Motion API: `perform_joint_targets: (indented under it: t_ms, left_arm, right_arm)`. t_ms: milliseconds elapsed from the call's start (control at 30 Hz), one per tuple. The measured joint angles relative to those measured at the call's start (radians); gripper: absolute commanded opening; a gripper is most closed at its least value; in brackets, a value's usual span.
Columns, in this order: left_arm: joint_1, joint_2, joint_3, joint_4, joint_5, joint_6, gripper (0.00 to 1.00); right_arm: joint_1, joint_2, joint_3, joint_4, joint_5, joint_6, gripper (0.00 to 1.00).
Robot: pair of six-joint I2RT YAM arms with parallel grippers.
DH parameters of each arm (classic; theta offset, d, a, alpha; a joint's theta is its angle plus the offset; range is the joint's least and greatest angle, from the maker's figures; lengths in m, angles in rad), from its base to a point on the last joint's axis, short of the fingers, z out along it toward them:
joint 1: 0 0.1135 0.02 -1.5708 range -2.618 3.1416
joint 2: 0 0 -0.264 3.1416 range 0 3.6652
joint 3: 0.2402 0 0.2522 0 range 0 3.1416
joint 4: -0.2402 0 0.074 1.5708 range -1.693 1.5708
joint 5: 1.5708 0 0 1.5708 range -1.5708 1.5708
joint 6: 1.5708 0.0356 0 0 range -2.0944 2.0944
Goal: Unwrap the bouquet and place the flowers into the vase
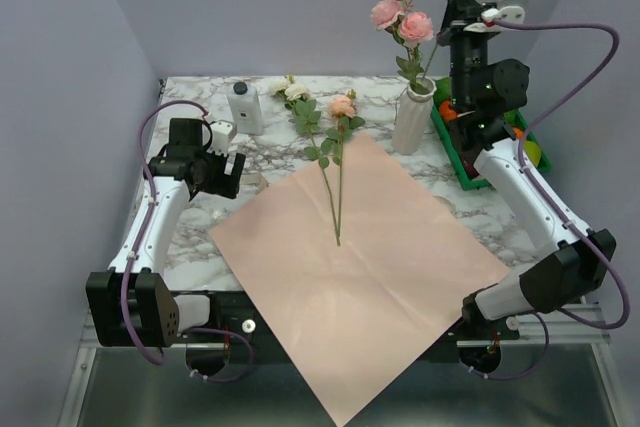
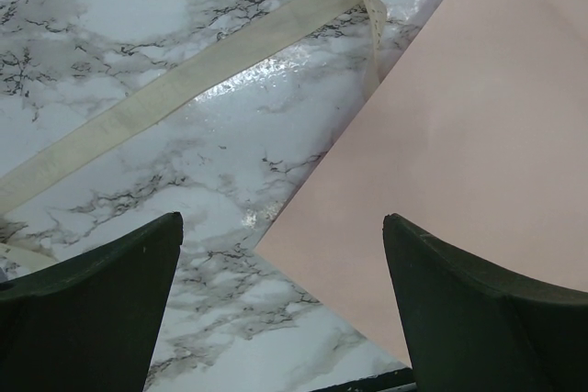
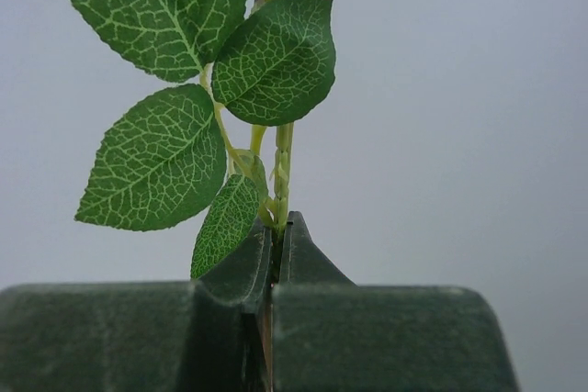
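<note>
Currently the vase (image 1: 413, 119) stands upright at the table's back right w/ two pink roses (image 1: 402, 17) in it; raised high beside it, the R gripper (image 3: 276, 236) is clamped tight on a leafy green stem (image 3: 283, 162), bloom not visible; a peach rose (image 1: 342, 105) & cream roses (image 1: 290, 90) lie w/ stems across the flat pink paper (image 1: 380, 277); the L gripper (image 2: 280, 300) hangs w/ jaws wide apart, holding nothing, over the marble table (image 2: 184, 181) near the cream ribbon (image 2: 184, 80); a white bottle (image 1: 243, 107) stands at the back.
</note>
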Motion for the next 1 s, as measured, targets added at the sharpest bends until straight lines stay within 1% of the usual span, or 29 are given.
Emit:
perform_joint_targets:
  t_ms: [100,233,400,667,800,933,967,1000]
  left_arm:
    - [0.000,0.000,0.006,-0.001,0.000,0.002,0.99]
    - [0.000,0.003,0.009,0.000,0.001,0.006,0.99]
    - [0.000,0.025,0.010,0.001,0.002,0.008,0.99]
    - [0.000,0.047,0.012,0.005,0.002,0.016,0.99]
    - [0.000,0.047,0.012,0.008,0.002,0.023,0.99]
    - [0.000,0.047,0.012,0.014,0.002,0.028,0.99]
    - [0.000,0.047,0.012,0.014,0.002,0.028,0.99]
    - [0.000,0.047,0.012,0.014,0.002,0.028,0.99]
  right_arm:
    - [-0.089,0.035,0.000,0.066,0.022,0.025,0.01]
    - [-0.127,0.097,0.000,0.100,0.024,0.046,0.01]
    - [-0.145,0.164,-0.005,0.121,0.026,0.063,0.01]
    - [-0.158,0.226,-0.013,0.177,0.035,0.065,0.01]
    - [-0.161,0.249,-0.017,0.193,0.045,0.064,0.01]
    - [-0.163,0.249,-0.062,0.211,0.048,0.064,0.01]
    - [-0.164,0.249,-0.077,0.213,0.048,0.064,0.02]
    - [-0.164,0.249,-0.090,0.211,0.048,0.065,0.09]
